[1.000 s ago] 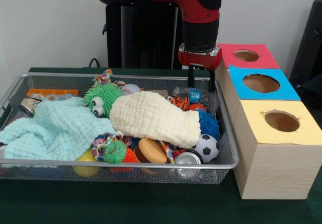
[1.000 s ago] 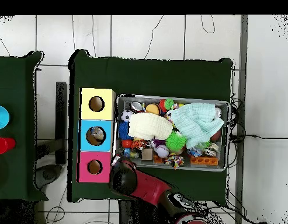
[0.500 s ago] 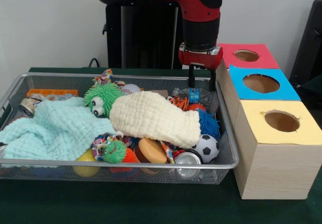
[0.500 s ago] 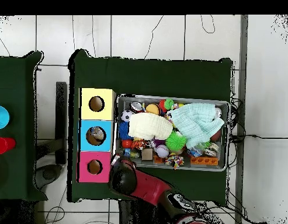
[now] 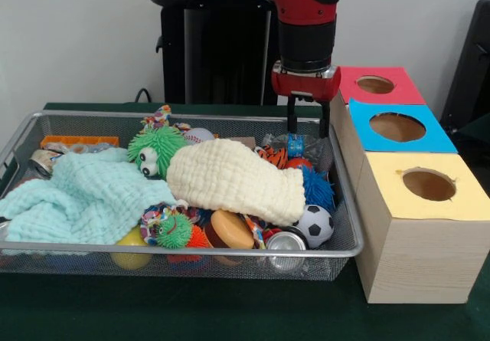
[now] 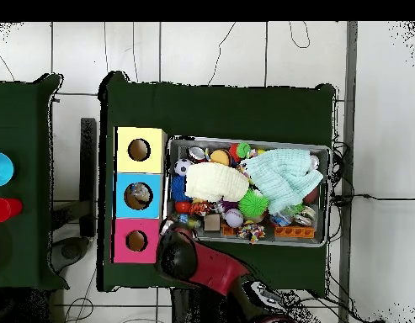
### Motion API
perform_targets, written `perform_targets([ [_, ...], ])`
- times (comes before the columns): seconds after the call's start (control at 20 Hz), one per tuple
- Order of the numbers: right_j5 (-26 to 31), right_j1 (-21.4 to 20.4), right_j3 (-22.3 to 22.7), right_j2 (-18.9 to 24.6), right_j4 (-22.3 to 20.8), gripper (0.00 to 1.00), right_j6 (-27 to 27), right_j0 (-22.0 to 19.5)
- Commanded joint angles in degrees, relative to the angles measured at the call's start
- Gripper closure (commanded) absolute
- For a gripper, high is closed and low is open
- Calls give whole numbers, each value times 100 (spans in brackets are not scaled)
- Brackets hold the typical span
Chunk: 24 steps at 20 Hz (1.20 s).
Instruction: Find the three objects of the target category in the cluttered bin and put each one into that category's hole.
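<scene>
Since earlier frame we note gripper (image 5: 307, 126) slightly risen, fingers spread, empty, above bin (image 5: 346, 203) far corner beside bottle (image 5: 292, 145)

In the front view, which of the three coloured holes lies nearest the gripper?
The red hole. It sits farthest back in the row, just beside the gripper; the blue hole is in the middle, and the yellow hole nearest the camera.

The arm (image 5: 306, 19) is showing glossy red shells over a black cylindrical wrist, a red flange below it, and a gripper (image 5: 307, 126) with two thin black fingers.
</scene>
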Motion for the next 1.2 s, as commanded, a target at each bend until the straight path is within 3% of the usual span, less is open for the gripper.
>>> perform_targets([
  [0.05, 249, -72, -772, 262, 238, 0, 1025, -30],
  [0.65, -309, 313, -946, 244, 27, 0, 1036, -62],
  [0.9, -407, 523, -948, -197, 83, 0, 969, 192],
  [1.0, -162, 612, -907, -478, 233, 0, 934, 359],
  [1.2, -309, 890, -847, -608, 184, 0, 993, 365],
])
